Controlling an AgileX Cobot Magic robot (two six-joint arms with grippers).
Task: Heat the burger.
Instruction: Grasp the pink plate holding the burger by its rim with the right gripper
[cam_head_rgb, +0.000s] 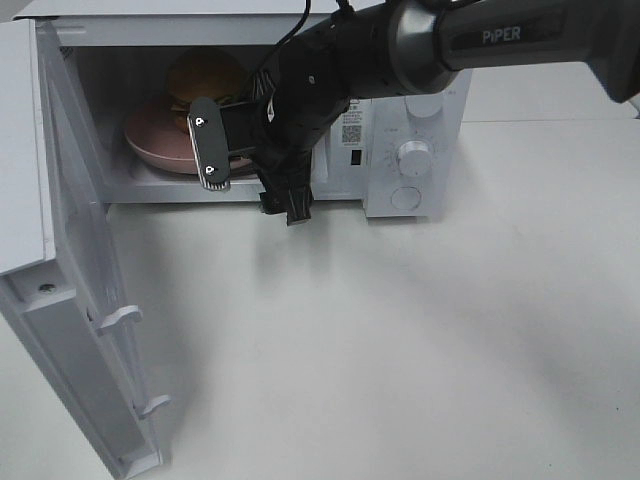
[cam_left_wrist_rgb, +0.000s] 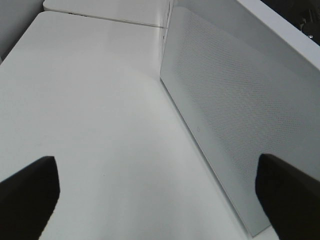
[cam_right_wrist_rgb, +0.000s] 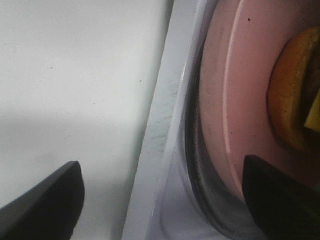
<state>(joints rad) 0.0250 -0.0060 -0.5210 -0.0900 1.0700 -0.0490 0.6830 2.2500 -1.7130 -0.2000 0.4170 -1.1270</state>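
Observation:
The burger (cam_head_rgb: 205, 75) sits on a pink plate (cam_head_rgb: 158, 145) inside the open white microwave (cam_head_rgb: 420, 120). My right gripper (cam_head_rgb: 250, 178) hangs at the front of the oven's opening, just before the plate's rim, jaws wide apart and open, holding nothing. The right wrist view looks past the gripper (cam_right_wrist_rgb: 162, 200) at the plate (cam_right_wrist_rgb: 240, 100), the burger's bun edge (cam_right_wrist_rgb: 292, 95) and the microwave's front sill (cam_right_wrist_rgb: 165, 125). My left gripper (cam_left_wrist_rgb: 159, 195) is open over bare table beside a white dotted panel (cam_left_wrist_rgb: 240, 110). The left arm is out of the high view.
The microwave door (cam_head_rgb: 80, 300) swings out toward the front left, with two latch hooks (cam_head_rgb: 120, 318) on its edge. Three knobs (cam_head_rgb: 412, 155) sit on the control panel at right. White tabletop (cam_head_rgb: 420, 340) spreads in front of the oven.

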